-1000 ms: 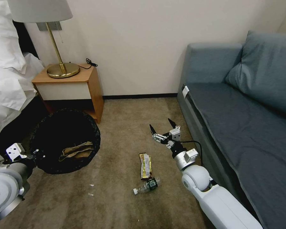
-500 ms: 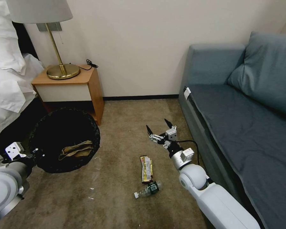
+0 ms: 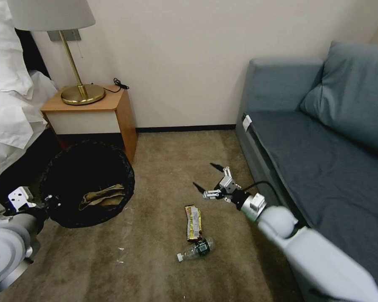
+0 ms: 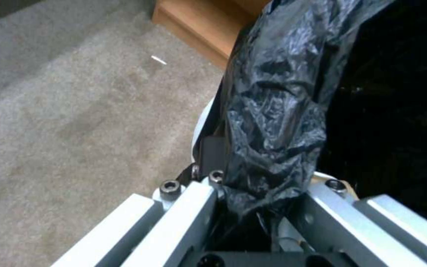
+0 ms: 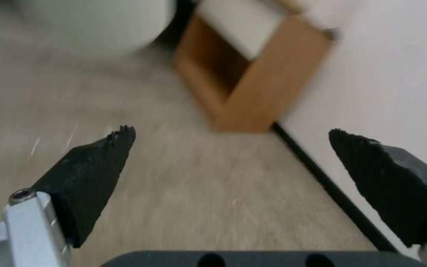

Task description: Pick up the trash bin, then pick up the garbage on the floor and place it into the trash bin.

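The trash bin [image 3: 88, 184] hangs at the robot's left, beside the wooden nightstand [image 3: 92, 115], its black liner [image 4: 272, 111] draped over the rim. The left pincer [image 4: 253, 207] is clamped on that rim, liner bunched between its fingers. A tan paper bag [image 3: 103, 197] lies inside the bin, so at least one piece of garbage is already in.

Two pieces are on the carpet [image 3: 155, 260]: a yellow-brown snack wrapper [image 3: 192, 222], lying lengthwise, and a small clear bottle [image 3: 195, 248] with a green label, on its side and touching the wrapper's near end. I see no red-and-white packet.

The right pincer [image 3: 208, 178] hovers above the carpet just beyond the far end of the wrapper, between it and the grey sofa [image 3: 323, 138]. Its black fingertips [image 5: 100, 174] are spread wide with nothing between them, and they point toward the nightstand and the wall.

Judgement: the bin pickup is done; the step in hand is collecting floor garbage, with the right arm approaching the wrapper. The next move calls for turning the fingers downward and lowering them astride the wrapper's narrow width. The wrapper lies flat against the pile, so a shallow pinch may slip. The bottle touches it and may roll if nudged.
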